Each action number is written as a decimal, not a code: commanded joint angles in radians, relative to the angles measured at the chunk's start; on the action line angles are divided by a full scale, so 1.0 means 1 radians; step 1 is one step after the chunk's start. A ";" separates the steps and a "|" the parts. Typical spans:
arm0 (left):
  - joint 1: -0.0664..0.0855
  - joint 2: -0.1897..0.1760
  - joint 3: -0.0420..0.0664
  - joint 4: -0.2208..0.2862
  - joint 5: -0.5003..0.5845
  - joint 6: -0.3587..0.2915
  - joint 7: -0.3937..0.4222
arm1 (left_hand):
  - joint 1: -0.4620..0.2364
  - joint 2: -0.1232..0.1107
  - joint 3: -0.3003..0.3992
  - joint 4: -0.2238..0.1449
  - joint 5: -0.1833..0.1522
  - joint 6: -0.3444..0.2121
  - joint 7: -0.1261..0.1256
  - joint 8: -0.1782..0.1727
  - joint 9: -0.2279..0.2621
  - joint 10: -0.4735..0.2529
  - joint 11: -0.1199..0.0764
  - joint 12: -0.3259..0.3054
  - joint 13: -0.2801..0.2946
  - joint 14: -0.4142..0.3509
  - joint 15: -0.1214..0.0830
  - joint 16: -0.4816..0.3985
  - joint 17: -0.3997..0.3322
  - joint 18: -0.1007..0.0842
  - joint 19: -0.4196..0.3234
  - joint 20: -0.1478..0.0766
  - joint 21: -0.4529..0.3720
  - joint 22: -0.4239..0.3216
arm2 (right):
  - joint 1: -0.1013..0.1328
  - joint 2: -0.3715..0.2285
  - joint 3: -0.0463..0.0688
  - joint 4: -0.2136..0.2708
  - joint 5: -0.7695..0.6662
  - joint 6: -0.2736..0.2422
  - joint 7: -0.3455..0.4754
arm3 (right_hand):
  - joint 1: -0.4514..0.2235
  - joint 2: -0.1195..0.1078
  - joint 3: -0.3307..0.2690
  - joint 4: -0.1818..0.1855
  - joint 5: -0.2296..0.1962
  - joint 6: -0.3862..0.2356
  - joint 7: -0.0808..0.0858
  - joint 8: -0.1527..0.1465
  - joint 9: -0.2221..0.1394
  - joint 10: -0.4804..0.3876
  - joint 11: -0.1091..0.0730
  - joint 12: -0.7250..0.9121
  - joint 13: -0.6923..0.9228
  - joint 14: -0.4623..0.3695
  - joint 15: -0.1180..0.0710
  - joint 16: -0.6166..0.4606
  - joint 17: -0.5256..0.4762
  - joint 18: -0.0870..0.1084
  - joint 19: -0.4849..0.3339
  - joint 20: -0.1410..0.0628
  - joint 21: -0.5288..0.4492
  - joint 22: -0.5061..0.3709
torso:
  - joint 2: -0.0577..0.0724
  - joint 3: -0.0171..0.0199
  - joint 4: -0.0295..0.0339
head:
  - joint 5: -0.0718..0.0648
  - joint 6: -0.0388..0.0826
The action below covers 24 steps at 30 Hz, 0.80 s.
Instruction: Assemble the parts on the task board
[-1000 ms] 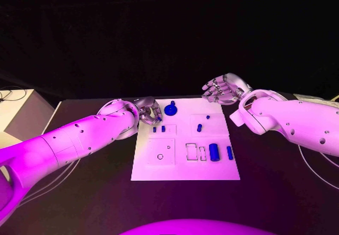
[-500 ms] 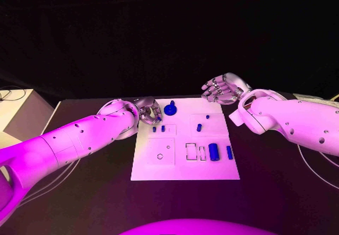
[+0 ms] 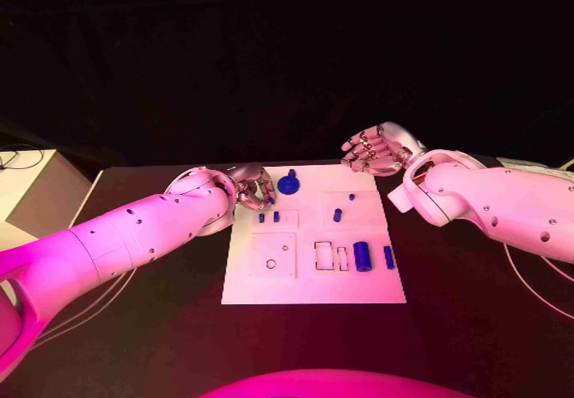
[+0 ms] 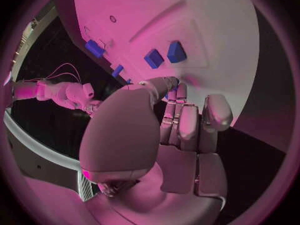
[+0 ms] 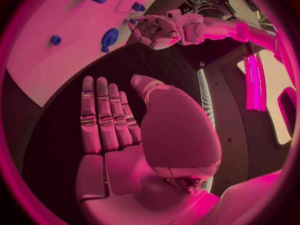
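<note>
The white task board (image 3: 305,282) lies in the middle of the table. On it are a round blue part with a handle (image 3: 289,176), two small blue parts (image 3: 268,218), another blue part (image 3: 338,215) and a blue cylinder (image 3: 362,255). My left hand (image 3: 251,187) hovers at the board's far left corner, next to the round part, fingers loosely bent and holding a small blue part. The left wrist view shows this hand (image 4: 181,120) above two small parts (image 4: 164,55). My right hand (image 3: 376,149) is raised beyond the far right corner, and its fingers (image 5: 106,115) are stretched out and empty.
A slim blue part (image 3: 389,257) lies near the board's right edge, with outlined slots (image 3: 325,255) beside the cylinder. A pale box (image 3: 30,195) stands off the table's left side. Cables (image 3: 527,286) hang at the right.
</note>
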 commanded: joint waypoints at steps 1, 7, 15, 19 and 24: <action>-0.001 0.003 0.000 0.004 0.008 -0.002 0.017 | -0.007 0.000 0.001 -0.008 -0.006 0.008 -0.003 -0.003 0.002 0.007 0.000 -0.007 0.001 -0.003 0.002 -0.005 -0.001 -0.011 0.004 0.000 0.005 0.002 | 0.000 0.001 0.001 0.001 -0.009 0.013 0.013 | -0.004 -0.002 0.007 0.000 0.005 0.010 0.001 -0.004 -0.001 0.004 0.003 -0.004 -0.001 0.004 0.002 -0.006 -0.001 0.014 -0.003 0.004 0.001 -0.001 | 0.000 0.0001 -0.0001 | -0.001 -0.001; -0.001 0.003 0.000 0.005 0.008 -0.007 0.017 | -0.009 0.002 0.000 -0.013 -0.007 0.015 -0.005 -0.003 0.006 0.017 -0.003 -0.009 0.003 -0.002 0.001 -0.005 -0.001 -0.011 0.004 -0.001 0.006 0.005 | 0.000 0.001 0.001 0.000 -0.010 0.013 0.013 | -0.004 -0.002 0.007 0.000 0.005 0.010 0.001 -0.004 -0.001 0.004 0.003 -0.004 -0.001 0.004 0.002 -0.006 -0.001 0.014 -0.003 0.004 0.001 -0.001 | 0.000 0.0004 -0.0003 | -0.002 -0.002; -0.001 0.004 -0.001 0.004 0.002 0.011 -0.001 | -0.010 0.001 -0.001 -0.015 -0.007 0.015 -0.006 -0.004 0.006 0.018 -0.003 -0.010 0.004 -0.005 0.000 -0.006 -0.006 -0.009 0.000 -0.002 0.003 -0.001 | 0.000 0.000 0.001 0.001 -0.010 0.013 0.012 | -0.005 -0.003 0.009 -0.001 0.006 0.010 0.001 -0.006 -0.002 0.005 0.003 -0.005 -0.005 0.005 0.003 -0.009 -0.003 0.014 -0.003 0.004 0.001 -0.004 | 0.000 0.0009 -0.0001 | -0.003 -0.002; -0.001 0.005 -0.001 0.001 -0.002 0.021 -0.014 | -0.011 0.000 -0.001 -0.016 -0.007 0.014 -0.005 -0.006 0.006 0.016 -0.003 -0.012 0.004 -0.005 0.000 -0.007 -0.007 -0.009 -0.003 -0.002 0.000 -0.005 | 0.000 0.000 0.001 0.001 -0.010 0.013 0.012 | -0.005 -0.003 0.009 -0.001 0.006 0.010 0.001 -0.006 -0.002 0.005 0.003 -0.005 -0.005 0.005 0.003 -0.009 -0.003 0.014 -0.003 0.004 0.001 -0.004 | 0.000 0.0009 0.0000 | -0.003 -0.002; 0.000 0.009 -0.003 -0.003 -0.004 0.031 -0.022 | -0.015 0.000 -0.003 -0.018 -0.008 0.007 -0.005 -0.012 0.006 0.013 -0.002 -0.015 0.006 -0.009 0.000 -0.009 -0.011 -0.007 -0.007 -0.002 -0.004 -0.010 | 0.000 0.000 0.001 0.001 -0.010 0.013 0.012 | -0.005 -0.003 0.009 -0.001 0.006 0.010 0.001 -0.006 -0.002 0.005 0.003 -0.005 -0.005 0.005 0.003 -0.009 -0.003 0.014 -0.003 0.004 0.001 -0.004 | 0.000 0.0006 -0.0005 | -0.004 -0.002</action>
